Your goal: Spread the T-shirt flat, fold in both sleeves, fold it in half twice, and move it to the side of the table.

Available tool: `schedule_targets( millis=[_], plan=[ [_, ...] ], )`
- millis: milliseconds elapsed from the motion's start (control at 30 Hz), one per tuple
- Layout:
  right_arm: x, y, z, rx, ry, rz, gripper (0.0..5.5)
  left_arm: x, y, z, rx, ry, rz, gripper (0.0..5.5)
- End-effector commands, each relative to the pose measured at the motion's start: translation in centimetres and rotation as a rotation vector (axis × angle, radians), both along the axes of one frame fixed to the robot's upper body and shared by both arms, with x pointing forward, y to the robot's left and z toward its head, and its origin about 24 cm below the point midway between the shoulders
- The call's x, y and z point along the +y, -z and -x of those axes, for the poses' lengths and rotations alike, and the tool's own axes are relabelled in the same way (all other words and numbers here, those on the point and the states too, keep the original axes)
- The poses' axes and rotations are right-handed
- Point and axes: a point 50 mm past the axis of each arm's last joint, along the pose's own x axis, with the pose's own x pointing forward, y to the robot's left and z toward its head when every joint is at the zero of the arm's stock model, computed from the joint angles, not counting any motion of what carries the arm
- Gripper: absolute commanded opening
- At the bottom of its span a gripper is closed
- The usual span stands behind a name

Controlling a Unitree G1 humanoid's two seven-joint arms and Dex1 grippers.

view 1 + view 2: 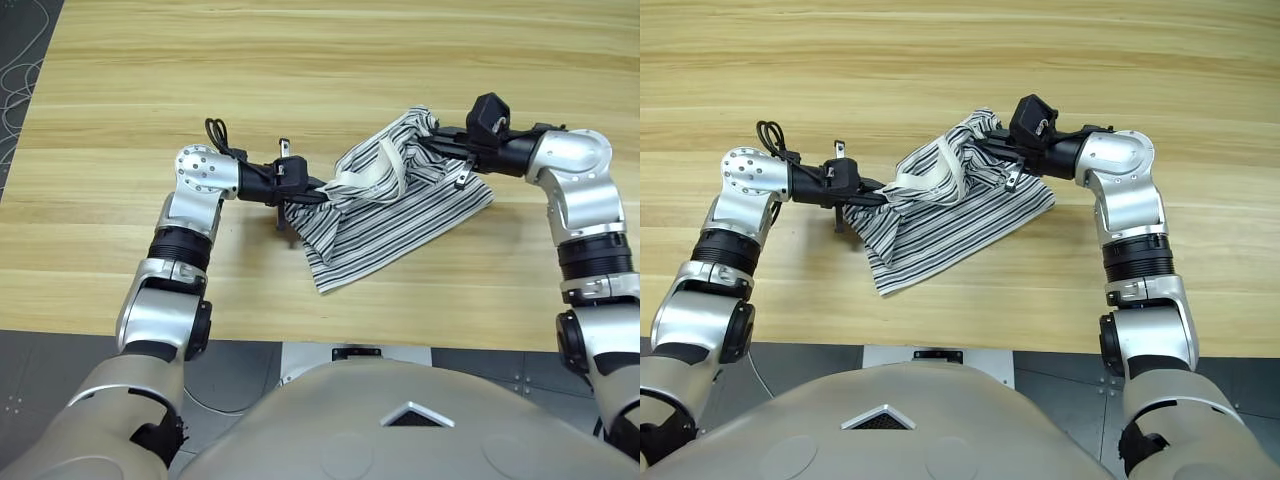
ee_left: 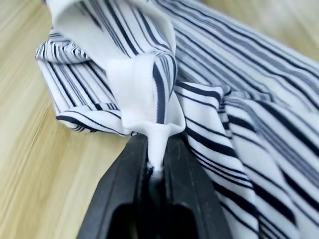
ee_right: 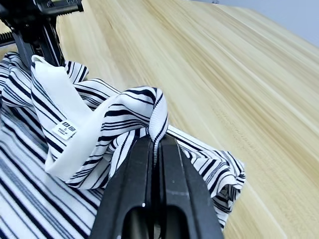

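A black-and-white striped T-shirt (image 1: 400,215) lies bunched on the wooden table (image 1: 300,60), its white neckband (image 1: 375,175) lifted between the two arms. My left gripper (image 1: 318,190) is shut on the shirt's left edge, and the left wrist view shows a fold of fabric (image 2: 149,99) pinched between the black fingers (image 2: 124,194). My right gripper (image 1: 437,140) is shut on the shirt's upper right part. In the right wrist view a striped fold of fabric is clamped in the fingers (image 3: 174,194). The lower part of the shirt rests on the table.
The table's front edge (image 1: 300,340) runs just in front of the shirt, with grey floor (image 1: 480,365) below it. Bare wood stretches far behind and to both sides. Cables (image 1: 20,60) lie on the floor at the far left.
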Motion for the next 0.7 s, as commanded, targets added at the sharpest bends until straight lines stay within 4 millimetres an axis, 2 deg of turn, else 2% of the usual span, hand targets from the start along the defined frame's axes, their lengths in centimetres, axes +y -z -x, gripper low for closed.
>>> schedule_targets(
  millis=[33, 267, 300, 500, 700],
  plan=[
    [-0.6, -0.1, 1.2, 0.030, -0.085, 0.045, 0.10, 0.7, 0.1, 1.0, 0.018, 0.034, -0.061, 0.23],
    [-0.3, 0.3, 1.2, 0.029, -0.069, 0.036, 0.10, 1.2, 0.2, 0.1, 0.038, -0.052, -0.066, 0.21],
    [-0.2, 0.3, 1.2, 0.027, -0.064, 0.035, 0.10, 1.2, 0.3, 0.0, 0.053, -0.073, -0.067, 0.57],
    [-0.2, 0.5, 1.2, 0.019, -0.043, 0.031, 0.10, 0.8, 0.7, -0.3, 0.050, -0.094, -0.074, 1.49],
    [-0.1, 0.7, 1.2, 0.013, -0.033, 0.033, 0.10, 0.4, 0.4, -0.3, 0.023, -0.090, -0.046, 1.49]
  ],
)
